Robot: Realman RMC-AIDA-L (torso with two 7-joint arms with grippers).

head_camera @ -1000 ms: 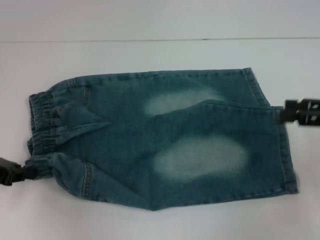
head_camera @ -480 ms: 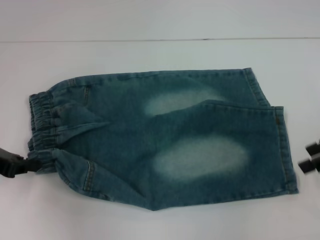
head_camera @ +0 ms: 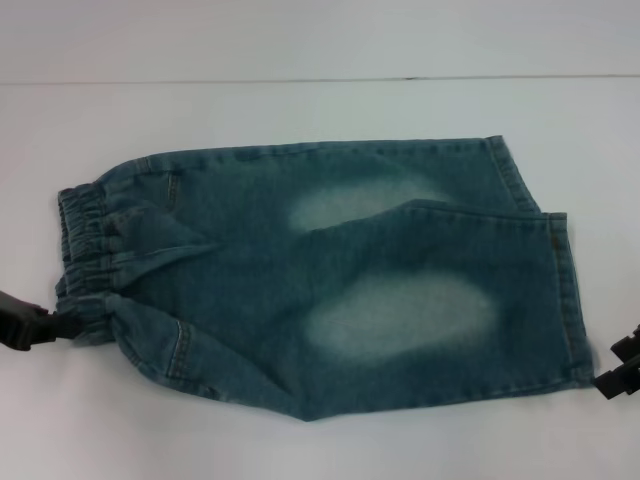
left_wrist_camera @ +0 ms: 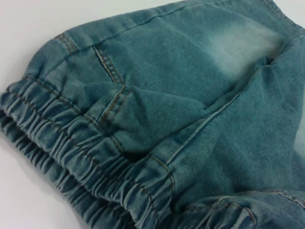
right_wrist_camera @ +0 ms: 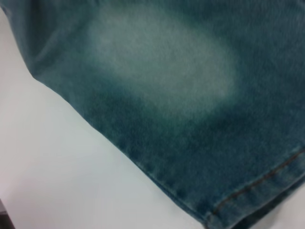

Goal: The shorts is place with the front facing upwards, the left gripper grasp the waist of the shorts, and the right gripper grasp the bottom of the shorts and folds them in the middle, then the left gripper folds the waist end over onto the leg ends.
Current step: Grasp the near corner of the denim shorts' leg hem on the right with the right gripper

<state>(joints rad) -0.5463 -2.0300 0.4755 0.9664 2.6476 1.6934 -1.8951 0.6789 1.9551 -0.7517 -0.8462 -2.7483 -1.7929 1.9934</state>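
Here, in the head view, the shorts (head_camera: 330, 285) are seen lying flat on the white table (head_camera: 300, 110), spread out with the legs side by side, the near one lying a little over the far one. Two pale patches are seen on the blue-green cloth. The waist (head_camera: 85, 255) is turned to the robot's left, and the leg ends (head_camera: 565, 290) are turned to its right. The left gripper (head_camera: 45, 328) is found at the near left corner of the waist. Its tip is pressed into the puckered band, and the cloth is bunched up there, so the band is held tight in its fingers. The right gripper (head_camera: 608, 368) is seen at the right edge of the view, just beside the near corner of the leg ends. It is kept apart from the cloth, nothing is held in it, and a gap is seen between its two fingers.

In the left wrist view, the waist (left_wrist_camera: 81, 167) is shown from close by, with its rows of gathers and brown stitches. A folded flap of denim is laid over it. The gripper's own fingers are not seen here.

In the right wrist view, one pale patch on the shorts (right_wrist_camera: 171, 86) is shown, with a stitched hem (right_wrist_camera: 259, 183) near the corner and the white table (right_wrist_camera: 57, 171) beside it.
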